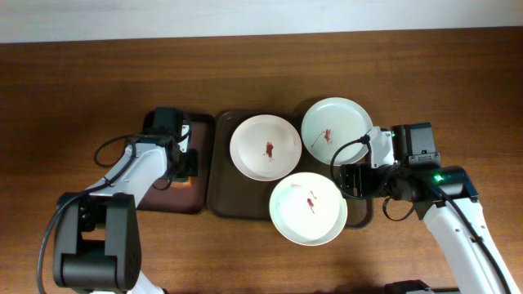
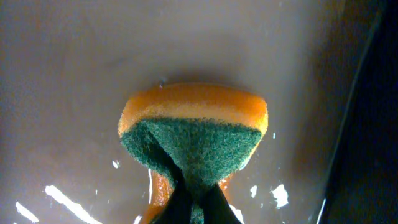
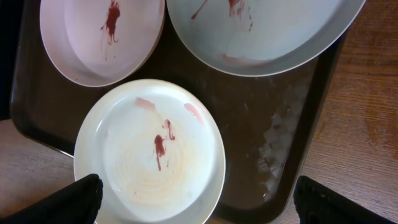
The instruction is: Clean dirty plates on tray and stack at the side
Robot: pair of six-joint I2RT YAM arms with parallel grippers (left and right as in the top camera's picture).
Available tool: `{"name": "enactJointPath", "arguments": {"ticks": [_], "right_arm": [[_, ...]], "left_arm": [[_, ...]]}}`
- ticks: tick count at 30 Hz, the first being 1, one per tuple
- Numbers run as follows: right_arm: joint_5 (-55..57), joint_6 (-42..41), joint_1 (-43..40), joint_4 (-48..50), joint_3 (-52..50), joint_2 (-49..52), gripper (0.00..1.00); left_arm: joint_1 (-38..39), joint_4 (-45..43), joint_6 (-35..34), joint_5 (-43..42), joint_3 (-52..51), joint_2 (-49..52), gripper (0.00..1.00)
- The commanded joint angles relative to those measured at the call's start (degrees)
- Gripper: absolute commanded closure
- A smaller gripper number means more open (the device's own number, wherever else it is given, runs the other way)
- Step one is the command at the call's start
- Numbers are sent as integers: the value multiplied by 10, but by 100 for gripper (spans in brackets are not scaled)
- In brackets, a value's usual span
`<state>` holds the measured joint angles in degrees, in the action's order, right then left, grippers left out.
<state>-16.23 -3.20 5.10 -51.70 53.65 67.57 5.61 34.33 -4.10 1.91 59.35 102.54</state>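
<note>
The left gripper (image 2: 198,210) pinches a sponge (image 2: 193,134) over the small tray (image 1: 194,200), seemingly ready to scrub, while the right gripper (image 1: 353,178) gapes wide beside 3 smeared plates (image 1: 265,147) on the tray (image 1: 225,194).

We see the left arm (image 1: 135,167) in white shells with black joints, on a bulky black base (image 1: 94,245). The right arm (image 1: 458,237) matches it and shows a small green light (image 1: 438,177). Thin black cables (image 1: 98,152) loop beside both. The right fingers (image 3: 62,200) are matte black.
</note>
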Motion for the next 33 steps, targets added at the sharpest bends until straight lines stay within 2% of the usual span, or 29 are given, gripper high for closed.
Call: {"name": "enactJointPath", "arguments": {"ticks": [1, 7, 10, 14, 17, 19, 22, 28, 31, 33], "right_arm": [[-5, -4, 5, 0, 12, 1, 1], [38, -5, 5, -28, 12, 10, 1], [24, -5, 5, -37, 11, 49, 1], [16, -4, 5, -42, 11, 132, 25], [-12, -4, 5, -30, 11, 192, 32], [-14, -4, 5, -26, 11, 224, 57], [-14, -4, 5, -23, 11, 251, 60], [-14, -4, 5, -20, 9, 271, 75], [-14, -4, 5, -25, 9, 280, 76], [-14, -4, 5, -25, 9, 289, 82]], "left_arm": [[0, 26, -1, -6, 22, -14, 100], [0, 63, -1, -6, 33, -115, 100], [0, 63, -1, -7, 33, -127, 100], [0, 67, -2, -7, 33, -125, 100], [0, 67, -2, -7, 33, -125, 100], [0, 67, -1, -7, 33, -125, 100], [0, 67, -2, -7, 33, -125, 99], [0, 69, -2, -7, 33, -125, 100], [0, 69, -2, -7, 33, -125, 100], [0, 69, -2, -7, 33, -125, 100]]}}
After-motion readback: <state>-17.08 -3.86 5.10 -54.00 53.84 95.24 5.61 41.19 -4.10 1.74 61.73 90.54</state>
